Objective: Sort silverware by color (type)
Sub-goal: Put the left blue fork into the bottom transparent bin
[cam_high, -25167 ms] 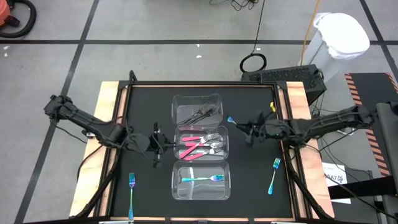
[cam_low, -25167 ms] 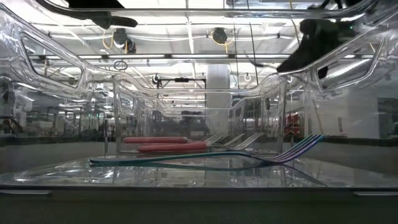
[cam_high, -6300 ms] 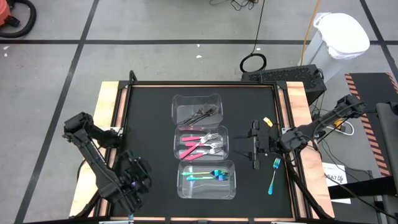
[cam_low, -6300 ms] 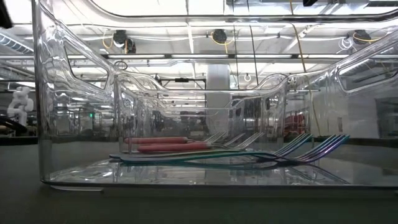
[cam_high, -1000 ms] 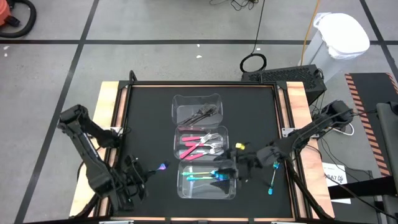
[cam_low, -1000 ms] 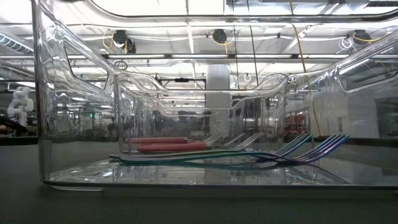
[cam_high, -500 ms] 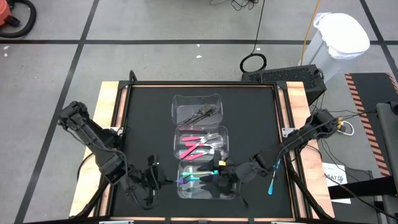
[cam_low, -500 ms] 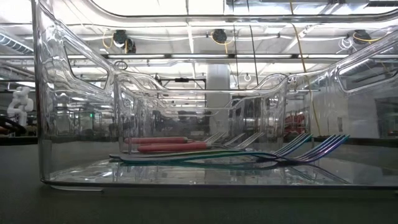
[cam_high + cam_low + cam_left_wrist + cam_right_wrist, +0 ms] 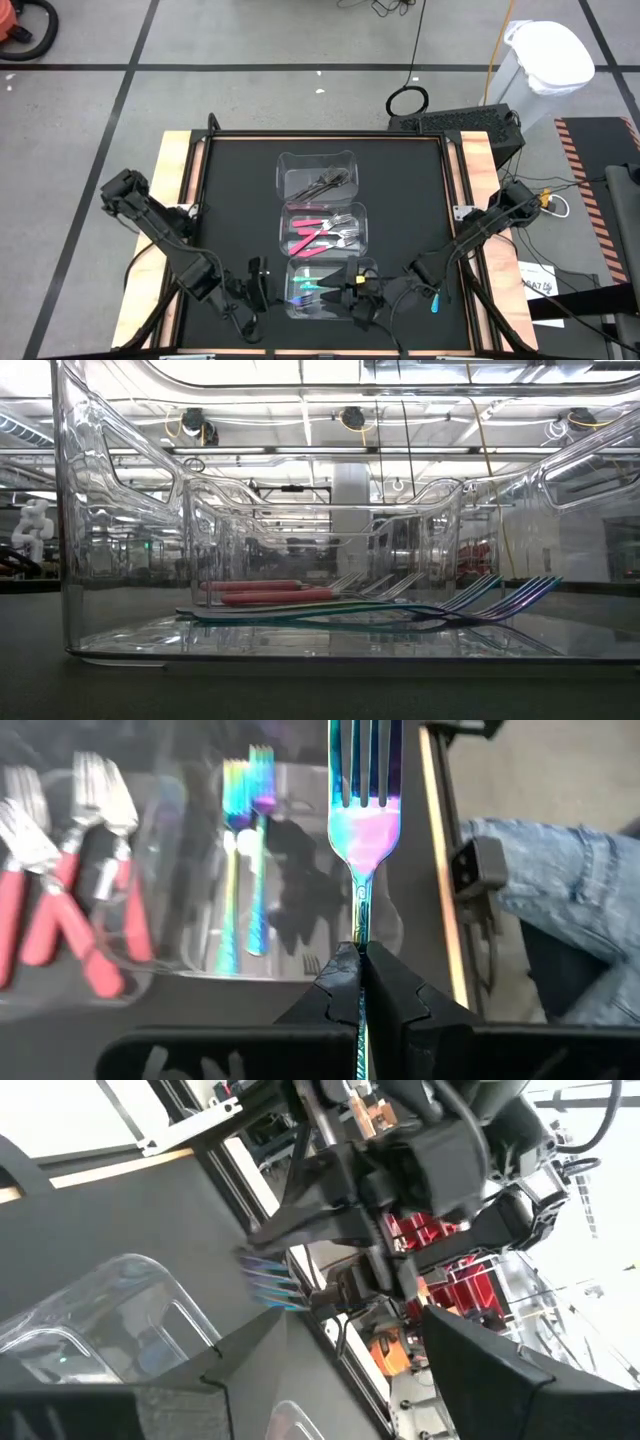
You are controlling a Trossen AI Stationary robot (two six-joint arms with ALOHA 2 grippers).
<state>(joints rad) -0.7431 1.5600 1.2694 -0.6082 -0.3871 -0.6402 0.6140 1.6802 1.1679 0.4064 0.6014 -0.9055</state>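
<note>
My left gripper [image 9: 260, 287] is shut on an iridescent teal-and-pink fork [image 9: 365, 810] just left of the near clear container [image 9: 372, 305]. The fork's tines [image 9: 300, 290] reach over that container's left part. Two similar teal forks [image 9: 245, 850] lie flat in the container. My right gripper [image 9: 352, 292] stands open over the container's right part, facing the held fork's tines [image 9: 275, 1285]. Another blue fork [image 9: 436, 300] lies on the mat at the right, partly under my right arm. My left gripper pinches the fork's thin handle [image 9: 359, 938] just behind the neck between its two fingers [image 9: 335, 982]. The fork sticks out ahead of the fingers, along their line, tines foremost. The gripper comes from the table's left, slanting down. The fork is lifted clear.
The middle container [image 9: 362, 215] holds pink-handled forks [image 9: 318, 236]; the far one [image 9: 290, 165] holds dark grey forks [image 9: 325, 181]. All three stand in a row down the black mat's middle. Wooden rails [image 9: 175, 180] edge the table. A person's leg [image 9: 540, 910] shows beyond the table's edge.
My left gripper has carried the fork toward the table's right, up to the near container, rolling as it went; the tines now reach over the container's left part. My right gripper has moved toward the table's left and near edge, over the container's right part, still open.
</note>
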